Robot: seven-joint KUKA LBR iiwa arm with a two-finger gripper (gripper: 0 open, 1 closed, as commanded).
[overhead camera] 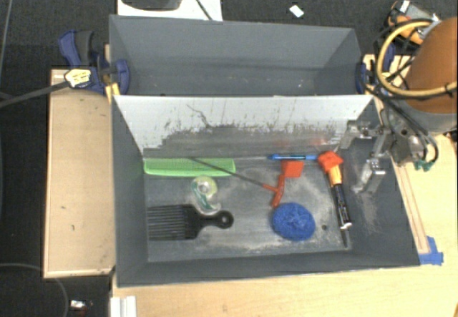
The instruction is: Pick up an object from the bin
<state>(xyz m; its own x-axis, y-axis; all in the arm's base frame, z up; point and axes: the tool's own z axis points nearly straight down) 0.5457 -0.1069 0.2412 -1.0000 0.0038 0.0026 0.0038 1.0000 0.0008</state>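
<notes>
My gripper (363, 154) hangs over the bin's right slope, open, with nothing between its fingers. Nearest to it, just to its left, lies a black tool with an orange cap (336, 190), pointing toward the front. A thin blue pen (293, 158) lies along the back wall, and beside it is a red-orange plastic piece (285, 176). A blue fuzzy ball (292, 222) rests near the front, left of the black tool.
In the left half of the bin are a flat green comb (189, 165), a small clear tape dispenser and a black hair pick (182, 222). The arm with its orange cover and cables stands over the right rim.
</notes>
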